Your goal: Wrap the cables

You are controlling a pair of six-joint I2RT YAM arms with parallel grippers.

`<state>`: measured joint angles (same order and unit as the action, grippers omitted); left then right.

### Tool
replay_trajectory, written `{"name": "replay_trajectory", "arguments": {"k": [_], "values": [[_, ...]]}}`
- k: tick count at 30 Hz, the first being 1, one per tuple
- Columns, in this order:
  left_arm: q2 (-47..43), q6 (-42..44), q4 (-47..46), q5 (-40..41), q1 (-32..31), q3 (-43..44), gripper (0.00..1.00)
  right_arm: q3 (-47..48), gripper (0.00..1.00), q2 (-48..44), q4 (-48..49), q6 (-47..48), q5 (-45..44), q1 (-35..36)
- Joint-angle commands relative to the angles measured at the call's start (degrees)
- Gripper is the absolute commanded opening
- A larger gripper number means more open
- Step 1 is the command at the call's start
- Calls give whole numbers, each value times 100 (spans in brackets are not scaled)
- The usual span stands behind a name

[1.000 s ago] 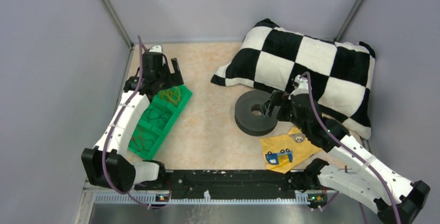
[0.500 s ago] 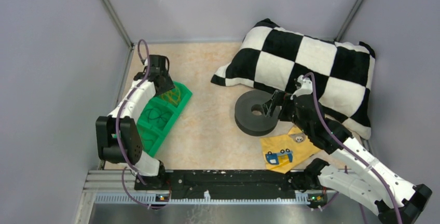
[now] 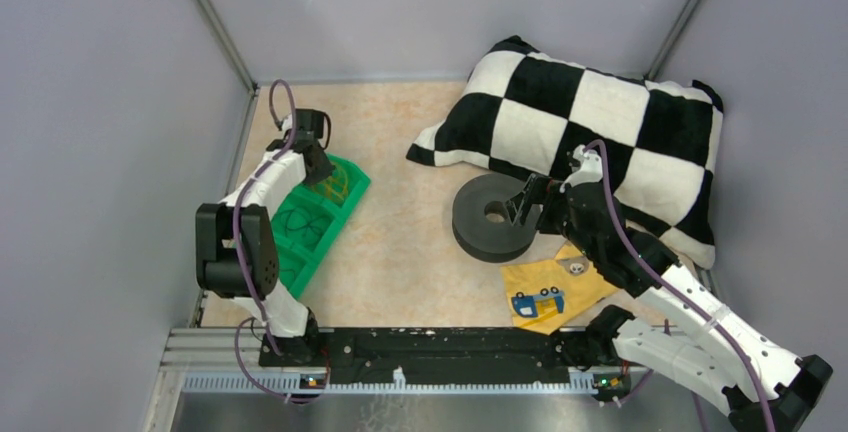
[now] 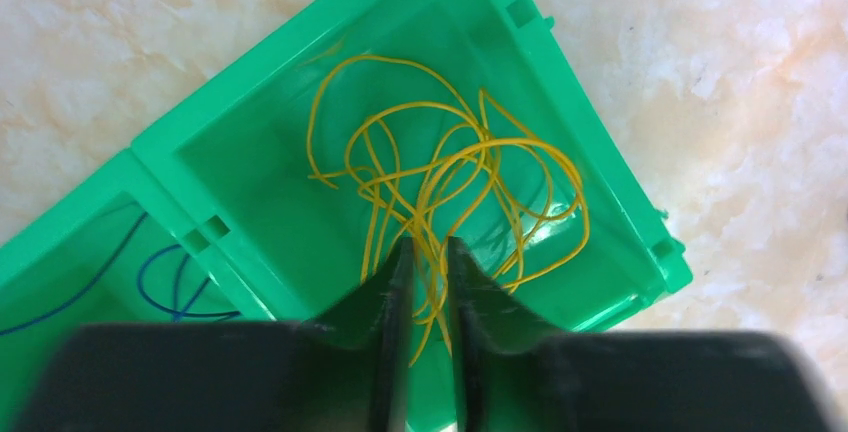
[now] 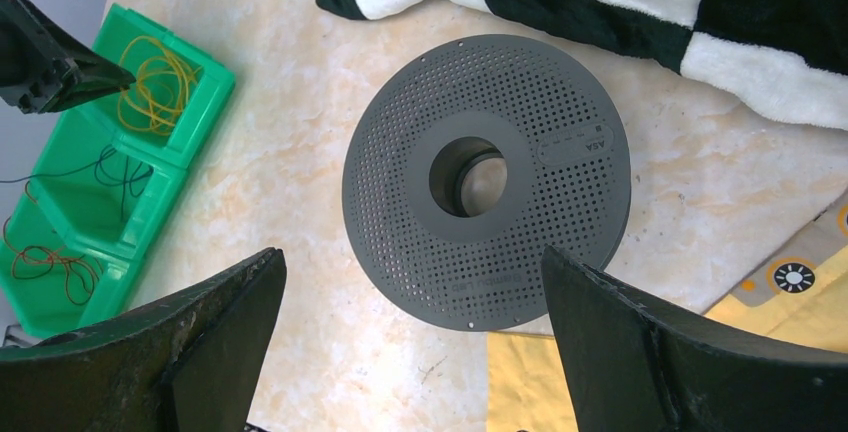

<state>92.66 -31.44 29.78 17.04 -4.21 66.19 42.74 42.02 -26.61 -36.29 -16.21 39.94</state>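
Observation:
The cables [image 4: 437,187] are a loose tangle of thin yellow wire in the end compartment of a green tray [image 4: 560,82]. My left gripper [image 4: 428,244] reaches into that compartment, its jaws nearly together with strands of the wire between them. From above, the left gripper [image 3: 318,167] is over the far end of the tray [image 3: 300,252], where the cables [image 3: 332,187] show. A dark perforated spool [image 5: 400,202] lies flat on the table. My right gripper [image 5: 412,257] hovers open above the spool [image 3: 492,217], holding nothing.
A black-and-white checkered pillow [image 3: 590,122] lies behind the spool. A yellow packet [image 3: 555,292] lies beside the spool on the near right. A blue wire [image 4: 160,272] fills the neighbouring tray compartment. Grey walls close the left, right and back.
The left arm folded and reached down into the tray's end compartment. Its jaws went from wide open to nearly together around the yellow wire. The right arm stayed put.

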Motion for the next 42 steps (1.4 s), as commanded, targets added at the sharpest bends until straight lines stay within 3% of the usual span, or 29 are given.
{"name": "replay_trajectory", "arguments": {"k": [1,2,3,6,10,13,17,23,26,34,42], "values": [[72,-2,-241,-1,35,-13,13,111,99,-62,52,-55,-31,-33],[56,9,-165,-37,34,61,2,115,99,-67,39,-53,-33,-33],[28,14,-76,-46,34,131,0,127,99,-75,29,-53,-39,-31],[-369,69,138,-81,30,341,0,170,99,-101,0,-47,-61,-33],[-1534,502,126,-95,25,573,0,165,99,-141,24,-73,-61,-39],[-2531,1440,-604,-1209,25,453,0,132,99,-127,140,-95,10,-31],[-3395,1735,-852,-2699,17,798,0,198,99,-13,151,-118,219,-35],[-3809,1883,-570,-3089,8,1311,0,361,99,-138,104,-136,312,-29],[-3977,1912,-813,-3785,8,1366,0,416,99,-264,236,-135,463,-31],[-3744,1818,-613,-4610,8,2062,0,553,99,-59,431,-150,895,-31],[-3692,1015,-1416,-6600,8,1779,0,314,99,108,1544,-172,1875,55]]}}
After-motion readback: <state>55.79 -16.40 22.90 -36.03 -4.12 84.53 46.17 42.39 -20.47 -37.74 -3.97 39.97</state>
